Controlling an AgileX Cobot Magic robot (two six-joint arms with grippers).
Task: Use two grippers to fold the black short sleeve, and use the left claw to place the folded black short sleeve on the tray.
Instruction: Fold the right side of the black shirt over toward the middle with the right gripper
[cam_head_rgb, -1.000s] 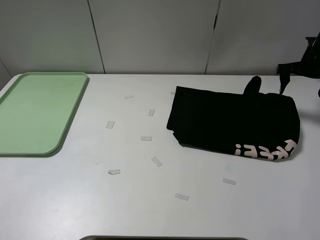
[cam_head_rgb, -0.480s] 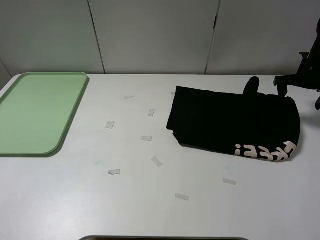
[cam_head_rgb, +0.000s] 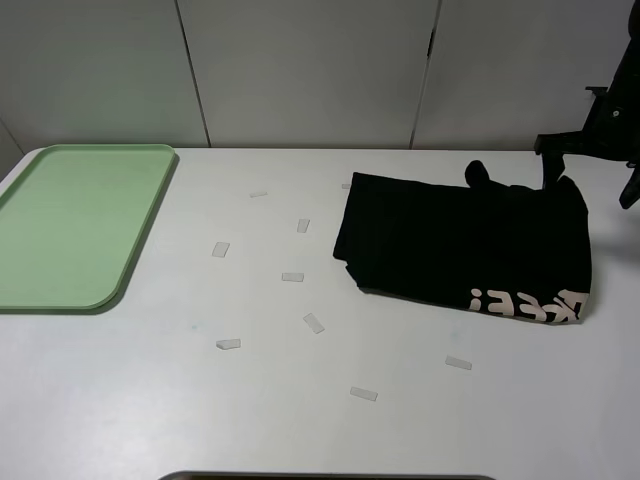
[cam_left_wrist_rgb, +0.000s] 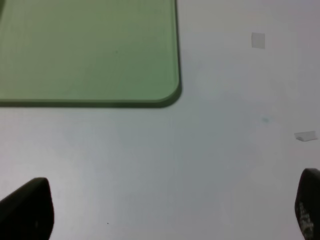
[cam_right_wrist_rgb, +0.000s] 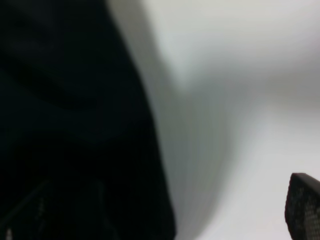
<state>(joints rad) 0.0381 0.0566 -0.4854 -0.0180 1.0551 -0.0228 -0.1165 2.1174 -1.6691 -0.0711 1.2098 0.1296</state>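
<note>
**Right gripper (cam_head_rgb: 590, 172) spread at far corner of black short sleeve (cam_head_rgb: 460, 245)**

Right gripper at the far right of the table (cam_head_rgb: 150, 400) in the high view, jaws apart. One dark finger (cam_head_rgb: 549, 165) down at the cloth's far edge, the other (cam_head_rgb: 630, 188) out past the right side, clear of the cloth. Contact between the inner finger and the fabric: impossible to tell. Right wrist view heavily blurred, with black short sleeve (cam_right_wrist_rgb: 70, 125) filling one side and white table on the other. A single textured fingertip (cam_right_wrist_rgb: 303, 206) at the frame edge, its partner lost against the dark cloth.

Black short sleeve lying folded into a rough rectangle, right of centre on the table, well apart from the tray (cam_head_rgb: 70, 230). Pale pink letters (cam_head_rgb: 525, 305) along the near right edge. A small black bump of cloth (cam_head_rgb: 478, 174) sticking up at the far edge.

Left gripper (cam_left_wrist_rgb: 167, 217) out of the high view. In the left wrist view, over white table near the rounded corner of the tray (cam_left_wrist_rgb: 90, 50). Fingertips (cam_left_wrist_rgb: 27, 210) wide apart at opposite edges of the frame, only table surface between them.

Tray pale green, at the far left of the table, long side running away from the camera. Small pale tape strips (cam_head_rgb: 292, 277) scattered on the table between tray and shirt, two of them also in the left wrist view.
</note>
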